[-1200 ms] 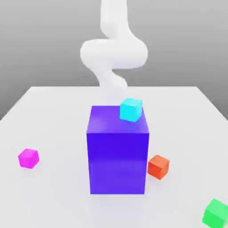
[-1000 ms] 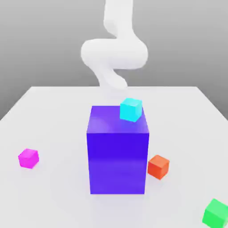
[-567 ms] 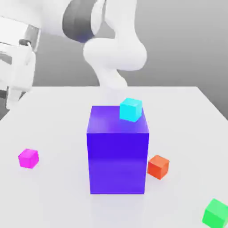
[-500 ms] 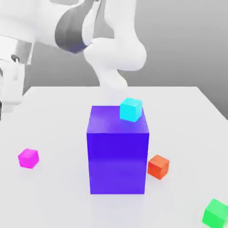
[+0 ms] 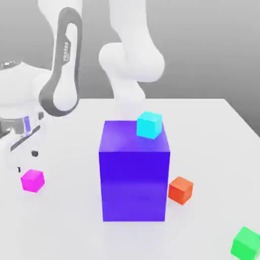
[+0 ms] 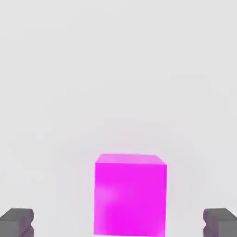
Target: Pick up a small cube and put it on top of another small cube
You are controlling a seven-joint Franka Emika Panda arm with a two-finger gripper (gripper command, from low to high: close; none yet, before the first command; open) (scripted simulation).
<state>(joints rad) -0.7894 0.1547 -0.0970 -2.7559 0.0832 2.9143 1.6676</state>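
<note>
Early stage, nothing grabbed yet: hand [image 5: 26, 160] wide open w/ nothing held, just above pink cube [image 5: 32, 180] on tabletop [image 5: 213, 132], which sits between its fingertips [image 6: 16, 221]; green cube [image 5: 246, 242] far off, grasp/lift/stack all left.

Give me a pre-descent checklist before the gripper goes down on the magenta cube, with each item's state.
1. Gripper open: ok.
2. Magenta cube sits between the fingertips, in the hand view: ok.
3. Nothing touching the magenta cube on the table: ok.
4. Gripper already low enough to close: not ok, it hangs above the cube.
5. Green cube top free for stacking: ok.
6. Fingers square to the cube's faces: ok.
</note>
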